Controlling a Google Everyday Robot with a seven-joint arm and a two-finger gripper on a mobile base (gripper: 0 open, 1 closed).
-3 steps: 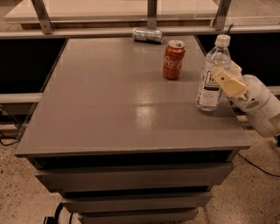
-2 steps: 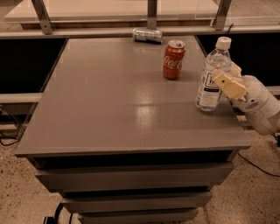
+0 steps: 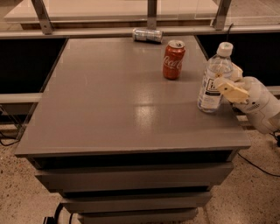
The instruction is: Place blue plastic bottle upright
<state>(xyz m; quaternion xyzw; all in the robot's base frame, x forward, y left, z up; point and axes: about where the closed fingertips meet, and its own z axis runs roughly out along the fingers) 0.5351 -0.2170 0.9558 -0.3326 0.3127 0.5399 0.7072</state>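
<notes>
The blue plastic bottle point(image 3: 213, 81) is clear with a white cap and a pale label. It stands upright on the grey table point(image 3: 113, 96) near the right edge. My gripper point(image 3: 223, 75) reaches in from the right and opens around the bottle's middle. One cream finger point(image 3: 228, 87) lies across its front and the other sits behind it. The white arm point(image 3: 262, 107) hangs off the table's right side.
A red Coca-Cola can point(image 3: 173, 59) stands upright behind and to the left of the bottle. A silver can point(image 3: 147, 35) lies on its side at the table's far edge. A railing with metal posts point(image 3: 152, 13) runs behind the table. Drawers sit below the tabletop.
The gripper has opened and made a very slight shift. The bottle stays upright in the same place.
</notes>
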